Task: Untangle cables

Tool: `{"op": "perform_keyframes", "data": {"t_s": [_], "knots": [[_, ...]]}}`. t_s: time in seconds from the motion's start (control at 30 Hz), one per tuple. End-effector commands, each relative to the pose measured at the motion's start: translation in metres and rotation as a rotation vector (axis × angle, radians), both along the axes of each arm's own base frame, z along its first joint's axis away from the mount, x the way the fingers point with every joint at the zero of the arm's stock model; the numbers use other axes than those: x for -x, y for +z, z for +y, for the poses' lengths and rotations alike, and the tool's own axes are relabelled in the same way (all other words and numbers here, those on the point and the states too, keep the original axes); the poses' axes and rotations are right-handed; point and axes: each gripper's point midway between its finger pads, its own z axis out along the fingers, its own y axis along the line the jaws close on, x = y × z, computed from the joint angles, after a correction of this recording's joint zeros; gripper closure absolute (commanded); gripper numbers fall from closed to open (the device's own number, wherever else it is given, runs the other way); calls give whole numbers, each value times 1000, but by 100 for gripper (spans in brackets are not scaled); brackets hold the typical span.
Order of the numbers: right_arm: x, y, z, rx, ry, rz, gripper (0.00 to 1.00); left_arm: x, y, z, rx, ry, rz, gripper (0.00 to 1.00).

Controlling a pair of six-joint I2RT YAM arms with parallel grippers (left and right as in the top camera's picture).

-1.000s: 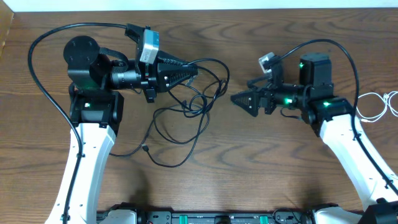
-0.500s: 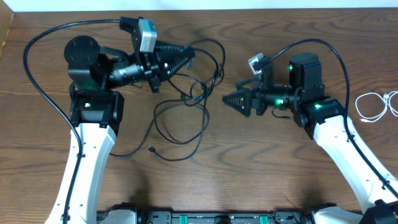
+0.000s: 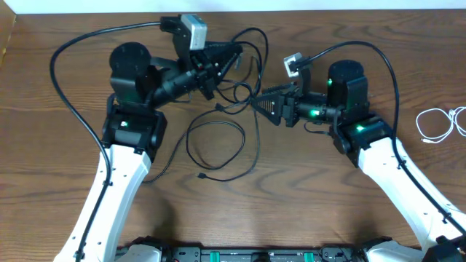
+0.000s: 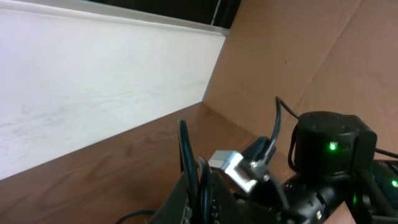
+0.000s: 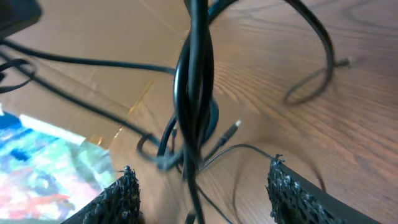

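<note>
Thin black cables (image 3: 215,121) hang in a tangle from my left gripper (image 3: 231,54) down to a loop on the wooden table, with a small plug end (image 3: 202,175) lying at the front. My left gripper is shut on two black strands, seen pinched between the jaws in the left wrist view (image 4: 198,186). My right gripper (image 3: 256,106) is open just right of the hanging strands. In the right wrist view a twisted bundle of black cables (image 5: 196,81) hangs between and beyond its spread fingers (image 5: 205,196). A white cable (image 3: 435,125) lies coiled at the far right edge.
A thick black robot cable (image 3: 80,44) arcs over the left arm and another (image 3: 378,58) over the right arm. A white wall strip (image 3: 233,6) runs along the table's back edge. The right arm's wrist camera (image 4: 231,167) shows close to my left jaws.
My left gripper has swung right and toward the back with the black cables, dragging the loop on the table to the right. My right gripper has moved left and up, close to the hanging strands.
</note>
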Motion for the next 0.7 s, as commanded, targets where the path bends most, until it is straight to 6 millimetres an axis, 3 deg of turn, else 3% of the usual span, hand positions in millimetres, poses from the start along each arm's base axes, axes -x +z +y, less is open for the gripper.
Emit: {"op": "perform_keyframes", "data": {"t_s": [0.0,0.1,0.13,0.33,0.5,0.6,0.67], "knots": [[-12,0,2,22,-75,-22,38,2,6,-5,4,8,-14,93],[-17,4,2,23,-102,-54,40,5,4,-10,1,-6,-3,93],[-19,5,2,25,-114,-62,44,6,3,-11,-1,-9,3,93],[-21,5,1,30,-126,-64,96,-1,2,-7,-8,36,-2,93],[-20,4,1,29,-124,-63,99,-24,-1,10,-18,203,7,93],[-20,5,1,27,-119,-63,99,-50,-19,43,-61,447,72,93],[-20,5,1,28,-118,-67,99,-56,-32,57,-92,541,114,93]]}}
